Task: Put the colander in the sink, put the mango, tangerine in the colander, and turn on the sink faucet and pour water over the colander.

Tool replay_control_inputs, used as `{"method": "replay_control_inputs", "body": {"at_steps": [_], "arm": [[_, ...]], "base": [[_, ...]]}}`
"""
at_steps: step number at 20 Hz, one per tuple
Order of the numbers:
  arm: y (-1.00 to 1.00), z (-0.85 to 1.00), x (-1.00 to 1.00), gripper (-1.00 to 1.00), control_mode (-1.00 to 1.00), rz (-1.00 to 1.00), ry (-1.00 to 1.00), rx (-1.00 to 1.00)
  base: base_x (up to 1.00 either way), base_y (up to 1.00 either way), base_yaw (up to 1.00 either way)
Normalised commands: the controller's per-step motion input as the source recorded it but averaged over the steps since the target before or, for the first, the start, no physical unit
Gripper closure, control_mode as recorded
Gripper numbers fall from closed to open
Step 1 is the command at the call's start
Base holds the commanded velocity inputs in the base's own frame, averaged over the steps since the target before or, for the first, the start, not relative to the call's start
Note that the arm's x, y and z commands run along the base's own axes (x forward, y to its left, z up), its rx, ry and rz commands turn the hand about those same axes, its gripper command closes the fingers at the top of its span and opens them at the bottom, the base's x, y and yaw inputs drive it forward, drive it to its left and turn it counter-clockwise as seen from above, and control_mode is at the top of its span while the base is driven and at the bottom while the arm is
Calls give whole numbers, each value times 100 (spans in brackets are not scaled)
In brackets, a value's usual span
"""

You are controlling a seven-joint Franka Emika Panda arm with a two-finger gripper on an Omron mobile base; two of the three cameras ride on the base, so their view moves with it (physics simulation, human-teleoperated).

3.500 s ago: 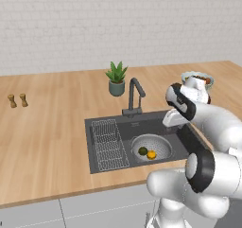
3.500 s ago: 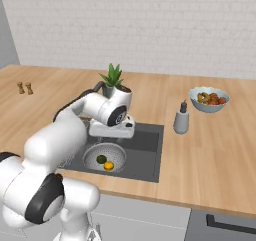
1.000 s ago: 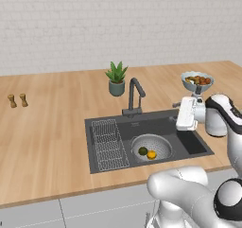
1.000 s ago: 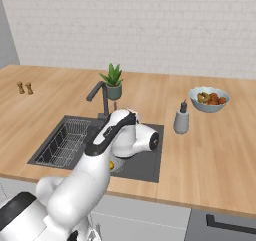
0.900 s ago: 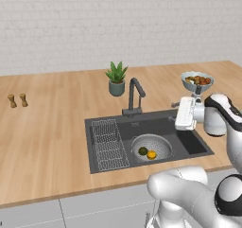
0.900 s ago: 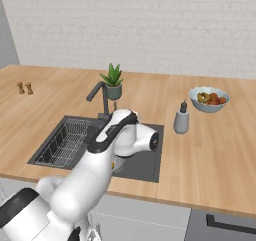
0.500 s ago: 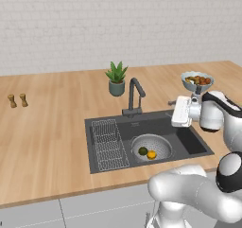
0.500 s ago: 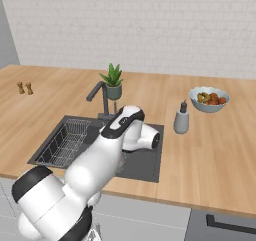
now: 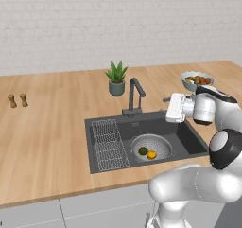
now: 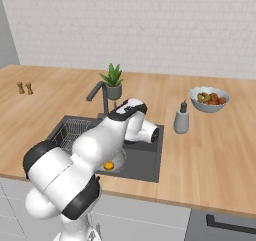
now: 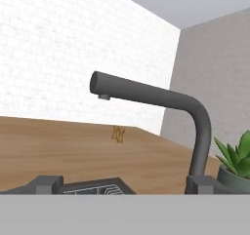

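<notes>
The tool (image 9: 169, 107) is the white two-finger gripper, held level above the right part of the large dark grey rectangular sink (image 9: 189, 136), its fingers not clearly seen in the base views, so their gap cannot be read there; taken as standing wide apart, holding nothing. The tall dark grey metal faucet with the angular bent spout (image 9: 134, 95) stands just beyond the tool toward its front, apart from it, on the sink's back edge; in the hand view the spout (image 11: 151, 96) runs across the middle with its nozzle pointing down at its left end. Below the tool and off to its front side, the round silver perforated metal colander (image 9: 151, 146) sits in the basin, with the small dark green roundish mango (image 9: 142, 151) and the small bright orange tangerine (image 9: 151, 154) side by side inside it. The wire grid rack (image 9: 109, 144) fills the sink's far side from the tool. Behind the faucet on the wooden table (image 9: 52, 127) stands a potted green plant (image 9: 116, 78); a pale fruit bowl (image 9: 196, 80) sits behind the tool.
</notes>
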Motion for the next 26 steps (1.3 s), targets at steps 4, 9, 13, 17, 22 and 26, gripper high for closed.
{"method": "replay_control_inputs", "body": {"at_steps": [4,9,13,17,22,26], "arm": [[15,-1,22,-100,-100,0,0,0],[16,-12,22,-100,-100,0,0,2],[18,-18,28,-100,-100,0,0,2],[10,-12,30,-100,-100,0,1,3],[0,-2,33,-100,-100,0,5,4],[0,-5,26,-100,-100,0,5,3]], "base": [[0,0,0],[0,0,0],[0,0,0],[0,0,0],[0,0,0],[0,0,0]]}}
